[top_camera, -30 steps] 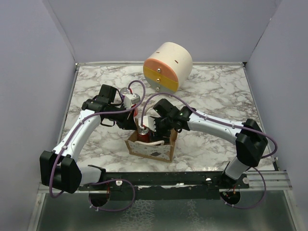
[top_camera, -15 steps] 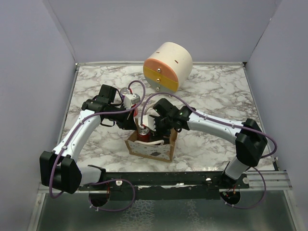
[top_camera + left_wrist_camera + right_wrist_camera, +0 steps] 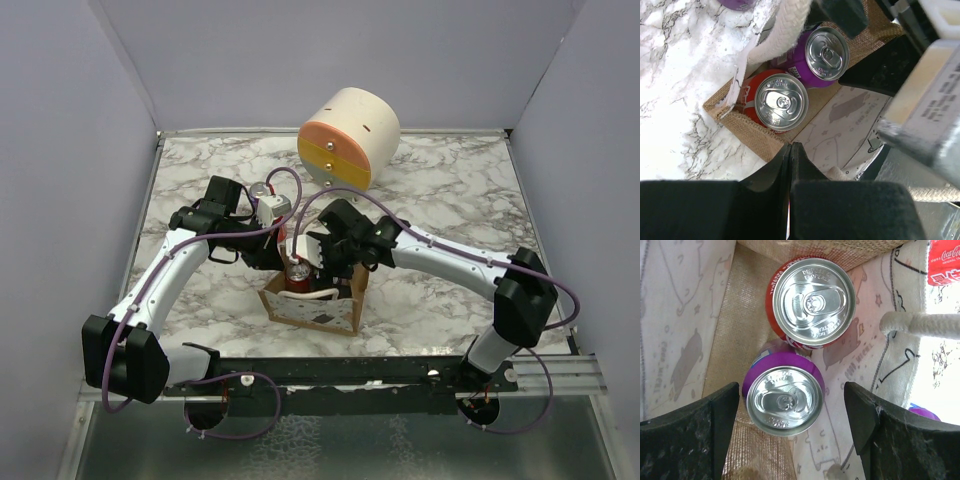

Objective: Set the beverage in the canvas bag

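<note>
The bag (image 3: 312,312) stands on the desk (image 3: 450,200) with a purple can (image 3: 785,400) and a red can (image 3: 812,302) upright inside, side by side. The right gripper (image 3: 792,412) hangs spread, one finger on either side of the purple can. The left gripper (image 3: 790,150) is pressed together at the bag's rim.

From my feed I see a white marble tabletop (image 3: 450,200) veined in grey across the middle of the overhead view; plain pale lilac-grey walls (image 3: 300,60) box it in at the back, left and right; a round cream drawer cabinet (image 3: 348,137) with orange and yellow fronts sits at upper centre; a black rail (image 3: 350,375) crosses the lower frame, above a grey textured sheet (image 3: 330,450); the light is soft and even.
</note>
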